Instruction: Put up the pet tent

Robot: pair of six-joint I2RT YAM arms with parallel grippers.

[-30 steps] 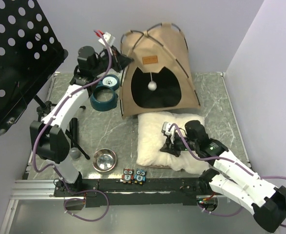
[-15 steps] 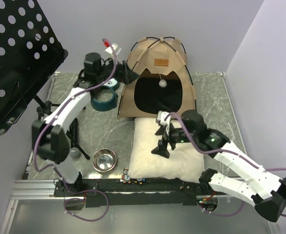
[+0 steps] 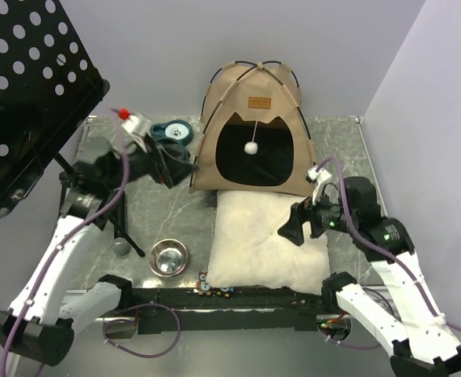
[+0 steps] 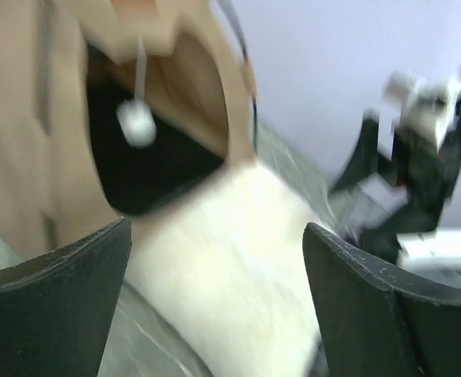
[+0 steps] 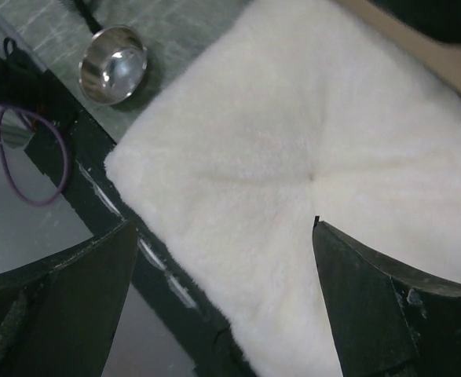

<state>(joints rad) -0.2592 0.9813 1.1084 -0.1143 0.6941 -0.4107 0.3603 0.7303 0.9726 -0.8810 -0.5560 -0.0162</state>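
Tan fabric pet tent [image 3: 252,133] upright, domed, pom-pom [image 3: 251,147] dangling.

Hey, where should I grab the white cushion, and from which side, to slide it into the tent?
Pinch the cushion at its right edge, coming down from the right. It lies flat and soft, so the broad middle gives nothing to close on, but the rim can be pinched. The open right gripper hovers over that side, and the tent opens just behind.
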